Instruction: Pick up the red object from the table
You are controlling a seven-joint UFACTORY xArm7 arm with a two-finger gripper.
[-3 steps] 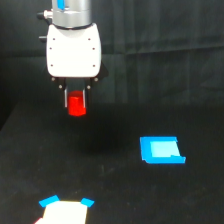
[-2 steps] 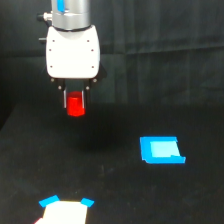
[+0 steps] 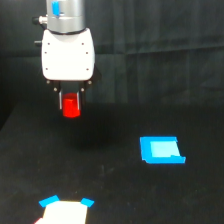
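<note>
The red object [image 3: 71, 106] is a small bright red-orange block held between the fingers of my gripper [image 3: 71, 104], below the white gripper body at the exterior view's upper left. The gripper is shut on it and holds it clear above the black table [image 3: 115, 190]. The block's top part is hidden between the fingers.
A flat blue rectangle [image 3: 161, 150] lies on the table at the exterior view's right. A pale sheet with blue corners [image 3: 65, 209] lies at the bottom edge, left of centre. A black curtain forms the backdrop.
The gripper has moved slightly left with the red block in it. The blue rectangle and the pale sheet have not moved.
</note>
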